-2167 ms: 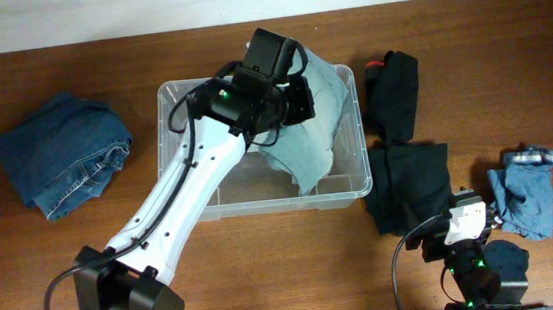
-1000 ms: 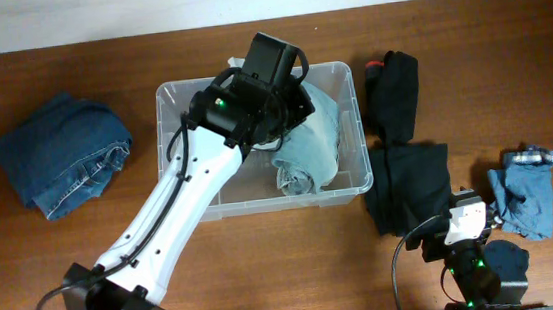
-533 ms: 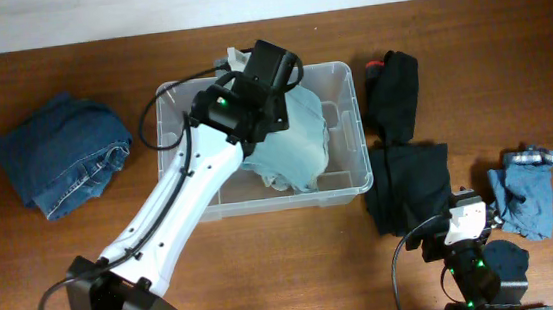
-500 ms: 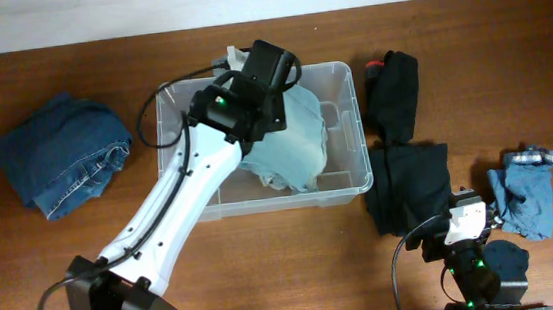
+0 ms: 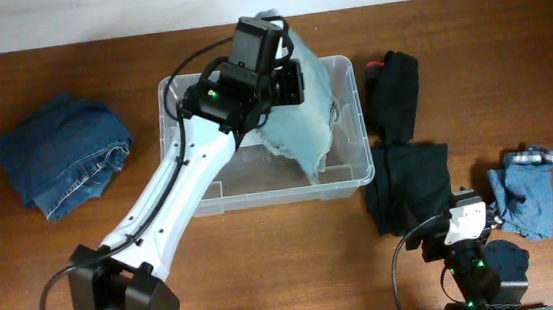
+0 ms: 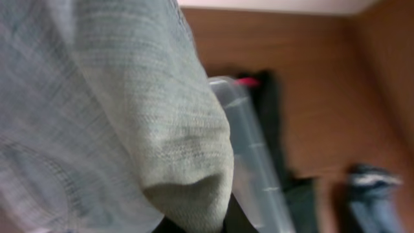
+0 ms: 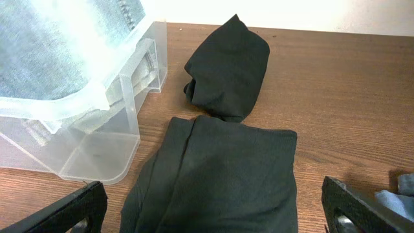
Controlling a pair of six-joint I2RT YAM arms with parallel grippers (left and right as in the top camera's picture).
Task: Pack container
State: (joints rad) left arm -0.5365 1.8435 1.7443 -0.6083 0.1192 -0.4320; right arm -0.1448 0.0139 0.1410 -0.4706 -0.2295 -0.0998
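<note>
The clear plastic container (image 5: pixel 181 153) stands mid-table; it also shows in the left wrist view (image 6: pixel 249 162) and the right wrist view (image 7: pixel 97 149). My left gripper (image 5: pixel 285 74) is over the container's far right part, shut on a pale blue-grey garment (image 5: pixel 299 123). The garment hangs from it into the container and drapes over the far rim. In the left wrist view the cloth (image 6: pixel 97 110) fills the left half of the frame and hides the fingers. My right gripper (image 7: pixel 217 213) is open and empty at the table's front right, above a flat black garment (image 7: pixel 226 175).
Folded blue jeans (image 5: pixel 61 154) lie at the left. A rolled black garment (image 5: pixel 394 89) and the flat black one (image 5: pixel 410 183) lie right of the container. A small blue denim piece (image 5: pixel 526 193) lies at the far right.
My left gripper has risen and moved toward the container's far edge, pulling the pale garment up from where it lay bunched inside. The right arm has not moved.
</note>
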